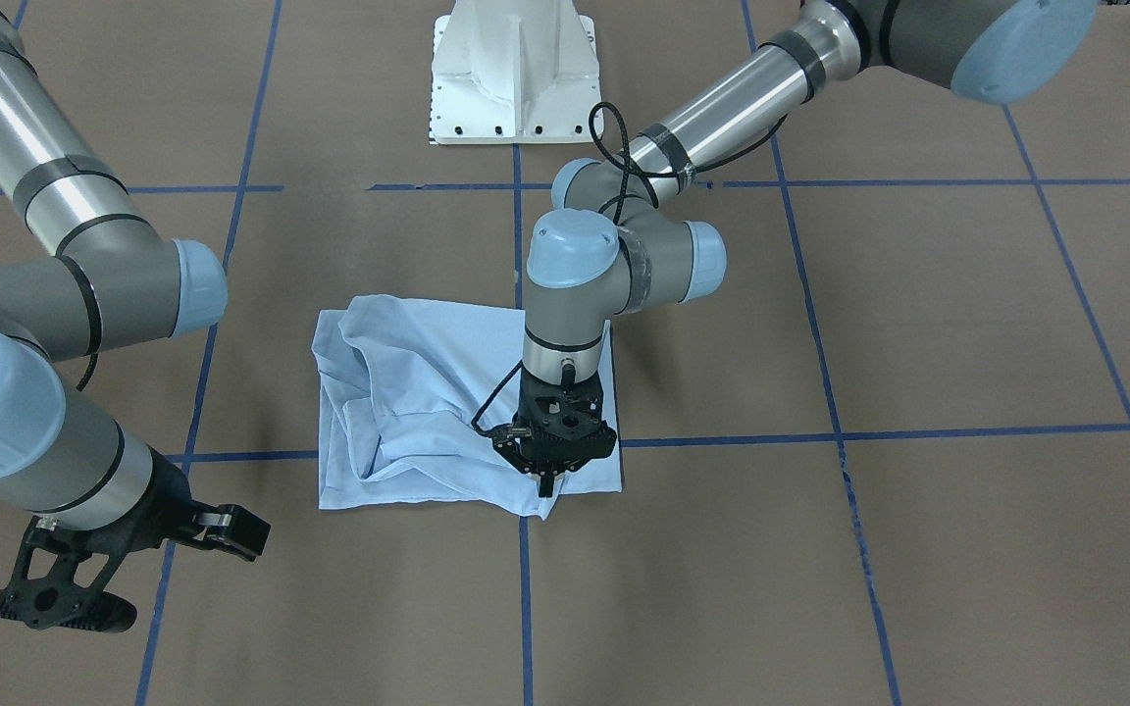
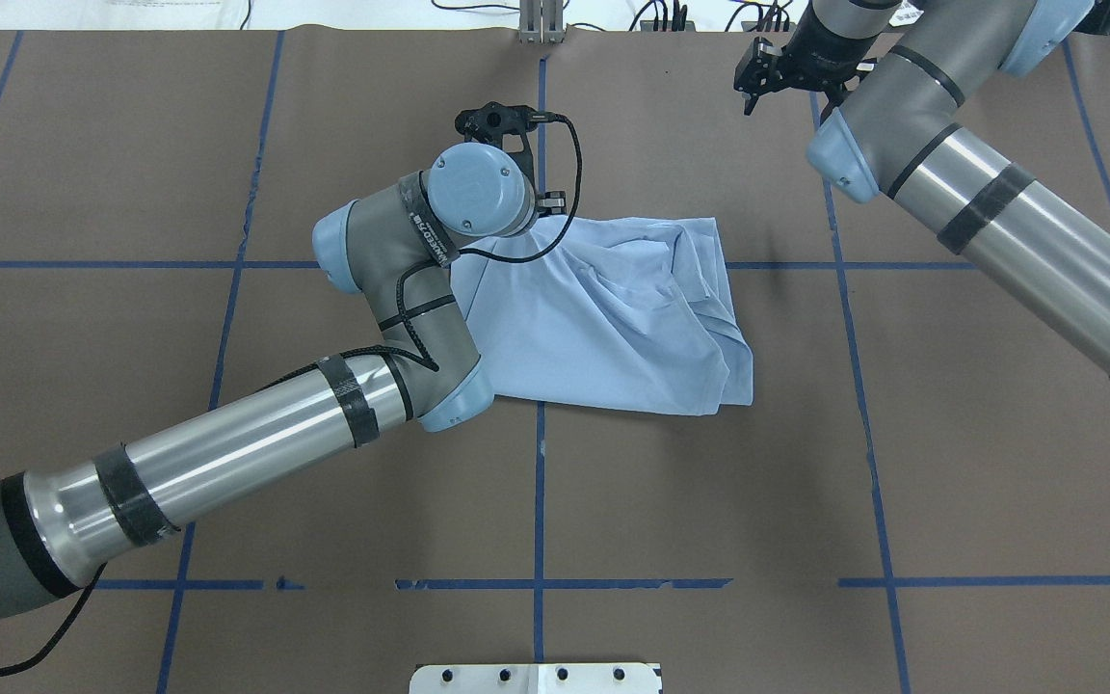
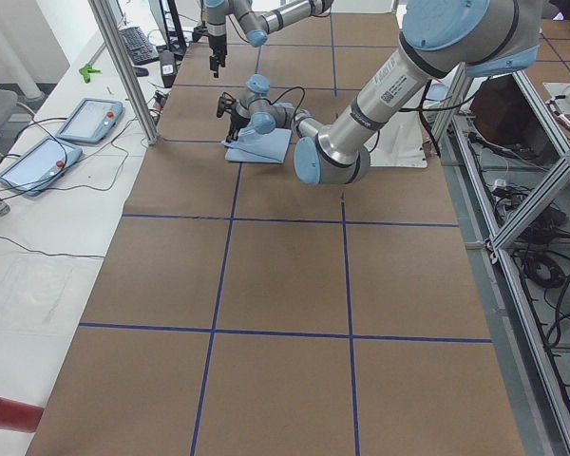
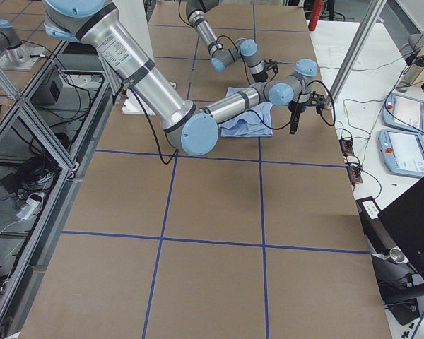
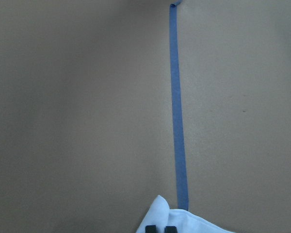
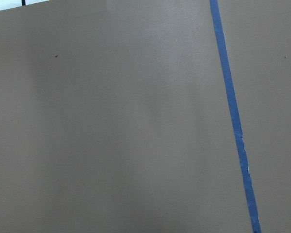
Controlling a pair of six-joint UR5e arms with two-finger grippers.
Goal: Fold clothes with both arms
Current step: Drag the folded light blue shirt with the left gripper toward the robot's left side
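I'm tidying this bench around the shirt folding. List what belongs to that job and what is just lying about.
For the job:
shirt, light blue
left gripper, pinching the shirt's corner
right gripper, open, clear of the shirt

Just lying about:
blue tape lines
white base
two tablets

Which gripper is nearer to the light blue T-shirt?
Left. The left gripper pinches a corner of the T-shirt; the right gripper hangs open, well apart from it.
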